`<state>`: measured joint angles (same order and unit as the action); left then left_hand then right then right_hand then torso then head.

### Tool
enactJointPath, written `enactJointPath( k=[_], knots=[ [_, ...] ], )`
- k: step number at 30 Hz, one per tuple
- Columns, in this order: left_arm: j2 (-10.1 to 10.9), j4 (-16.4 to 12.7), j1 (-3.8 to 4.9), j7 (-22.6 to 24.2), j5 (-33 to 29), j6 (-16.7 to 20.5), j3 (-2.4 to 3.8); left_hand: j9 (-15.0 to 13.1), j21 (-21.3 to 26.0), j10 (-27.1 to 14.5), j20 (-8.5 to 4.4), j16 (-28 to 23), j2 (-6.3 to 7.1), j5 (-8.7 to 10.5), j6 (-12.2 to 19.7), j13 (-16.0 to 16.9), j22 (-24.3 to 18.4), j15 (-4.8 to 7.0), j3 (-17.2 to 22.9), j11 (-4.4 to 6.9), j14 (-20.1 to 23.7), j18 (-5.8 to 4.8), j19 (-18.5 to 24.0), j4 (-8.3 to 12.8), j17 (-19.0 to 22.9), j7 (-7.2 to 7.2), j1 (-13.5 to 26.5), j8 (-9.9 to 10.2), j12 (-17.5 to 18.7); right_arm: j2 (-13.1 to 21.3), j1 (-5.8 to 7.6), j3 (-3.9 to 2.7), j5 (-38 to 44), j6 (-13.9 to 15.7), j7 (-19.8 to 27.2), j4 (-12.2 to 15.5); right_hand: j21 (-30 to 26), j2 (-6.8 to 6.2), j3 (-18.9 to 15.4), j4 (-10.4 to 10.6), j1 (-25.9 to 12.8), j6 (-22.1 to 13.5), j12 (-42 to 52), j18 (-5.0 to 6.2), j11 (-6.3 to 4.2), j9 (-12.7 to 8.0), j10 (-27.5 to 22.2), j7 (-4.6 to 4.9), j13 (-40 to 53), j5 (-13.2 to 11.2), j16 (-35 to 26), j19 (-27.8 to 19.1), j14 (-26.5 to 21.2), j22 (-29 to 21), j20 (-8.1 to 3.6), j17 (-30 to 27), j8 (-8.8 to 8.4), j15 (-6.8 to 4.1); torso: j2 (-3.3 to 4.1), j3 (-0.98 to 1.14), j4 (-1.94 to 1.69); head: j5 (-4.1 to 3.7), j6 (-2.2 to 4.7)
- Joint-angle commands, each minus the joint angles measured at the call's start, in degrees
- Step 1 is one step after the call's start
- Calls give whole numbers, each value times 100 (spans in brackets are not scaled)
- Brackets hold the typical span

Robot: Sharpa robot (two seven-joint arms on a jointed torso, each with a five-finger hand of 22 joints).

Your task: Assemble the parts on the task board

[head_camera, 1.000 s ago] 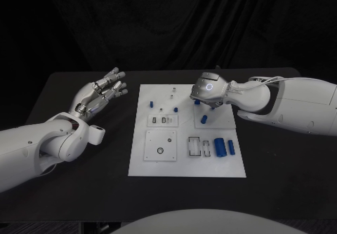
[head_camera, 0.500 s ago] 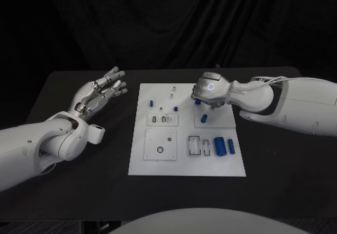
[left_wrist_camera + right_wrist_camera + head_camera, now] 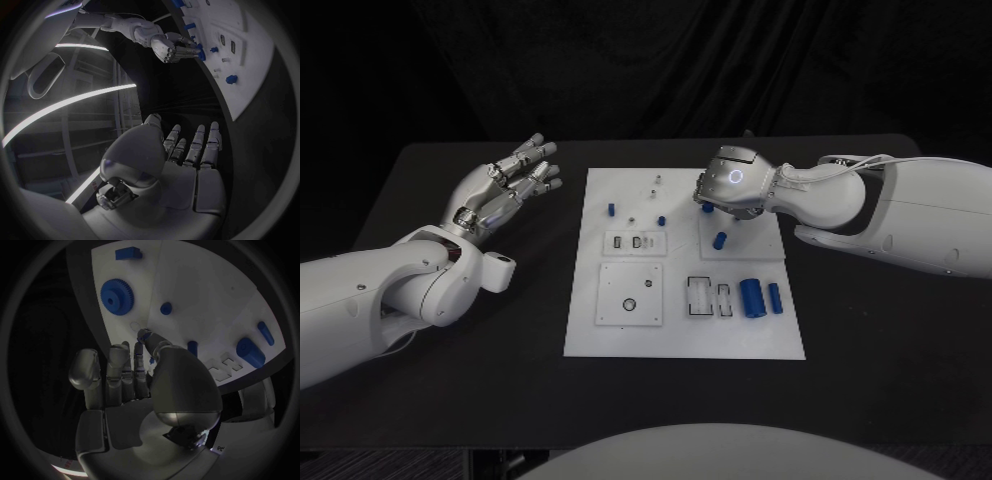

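Right hand (image 3: 731, 184) hovers over task board (image 3: 684, 340) near blue gear (image 3: 115, 294), grip unclear; left hand (image 3: 506, 187) open, parked clear of the work.

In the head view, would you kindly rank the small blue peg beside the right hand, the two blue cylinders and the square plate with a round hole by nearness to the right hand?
1. Small blue peg, just below the right hand.
2. Two blue cylinders, on the board's near right part.
3. Square plate with a round hole, near left part of the task board.
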<state>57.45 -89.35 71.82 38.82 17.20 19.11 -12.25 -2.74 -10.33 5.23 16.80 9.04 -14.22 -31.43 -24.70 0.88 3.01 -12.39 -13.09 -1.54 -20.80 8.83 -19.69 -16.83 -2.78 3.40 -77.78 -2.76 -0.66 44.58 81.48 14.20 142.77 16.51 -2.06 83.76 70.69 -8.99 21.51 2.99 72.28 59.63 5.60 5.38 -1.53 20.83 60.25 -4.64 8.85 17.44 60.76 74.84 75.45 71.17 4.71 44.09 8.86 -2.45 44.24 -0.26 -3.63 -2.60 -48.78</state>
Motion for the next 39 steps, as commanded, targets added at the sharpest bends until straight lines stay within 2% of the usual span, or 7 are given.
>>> enactJointPath(
  k=[1,15,18,20,29,39],
  knots=[
    [2,-2,8,389,45,-30,4,-5,1,-4,-8,14,-8,-3,-40,8,-1,-11,-7,-28,-48,-46,-33,1,-10,-2,51,-22,-27,19,-21,1,63,-53,45,40,-31,-68,13,-15,1,-59,14,-18,-6,-10,-52,-18,16,11,-32,-56,-44,-9,13,-28,-36,2,5,1,-6,-3,-3],
    [2,7,8,376,45,-35,4,-8,-1,-4,-8,21,-12,-14,-60,8,0,-15,-6,-33,-56,-46,-38,2,-11,8,52,-24,-27,68,-25,1,26,-126,136,102,-105,-87,36,11,-47,-150,29,-6,-37,-15,-95,-75,59,12,-92,-102,-104,-43,20,-108,-107,16,1,1,0,2,-9],
    [-2,13,7,375,45,-38,4,-9,-2,-7,-8,21,-14,-17,-72,7,1,-16,-6,-34,-54,-46,-39,2,-10,15,53,-27,-26,70,-25,1,-4,-116,135,99,-116,-62,46,37,-82,29,56,-7,-40,45,-104,-29,101,8,-84,-97,-105,-26,26,-105,-11,22,0,2,-1,3,-13],
    [-8,21,7,372,45,-40,4,-9,-2,-7,-8,21,-14,-17,-72,7,1,-16,-6,-34,-54,-46,-39,2,-10,15,53,-27,-26,68,-25,1,-21,-100,109,86,-117,-21,42,36,-86,272,95,-10,-27,158,-86,41,145,4,-72,-81,-97,0,31,-102,148,25,0,6,0,5,-19],
    [-6,35,7,366,45,-40,4,-10,-2,-7,-8,21,-15,-19,-77,7,1,-16,-5,-35,-54,-46,-40,2,-10,19,53,-28,-26,45,-22,0,-182,-117,3,0,-136,13,28,48,-114,368,125,-7,-3,251,-86,69,184,3,-74,-79,-98,9,34,-115,232,25,3,0,-5,13,-17],
    [-8,44,7,349,45,-36,4,-10,-2,-11,-8,22,-14,-27,-76,6,1,-17,-5,-39,-51,-47,-40,4,-10,26,51,-28,-25,-22,-14,-2,-318,-137,-82,-170,-146,17,28,48,-114,371,128,-5,-3,257,-85,69,187,4,-92,-86,-108,2,34,-144,236,26,3,-3,-12,4,-15]
  ],
)
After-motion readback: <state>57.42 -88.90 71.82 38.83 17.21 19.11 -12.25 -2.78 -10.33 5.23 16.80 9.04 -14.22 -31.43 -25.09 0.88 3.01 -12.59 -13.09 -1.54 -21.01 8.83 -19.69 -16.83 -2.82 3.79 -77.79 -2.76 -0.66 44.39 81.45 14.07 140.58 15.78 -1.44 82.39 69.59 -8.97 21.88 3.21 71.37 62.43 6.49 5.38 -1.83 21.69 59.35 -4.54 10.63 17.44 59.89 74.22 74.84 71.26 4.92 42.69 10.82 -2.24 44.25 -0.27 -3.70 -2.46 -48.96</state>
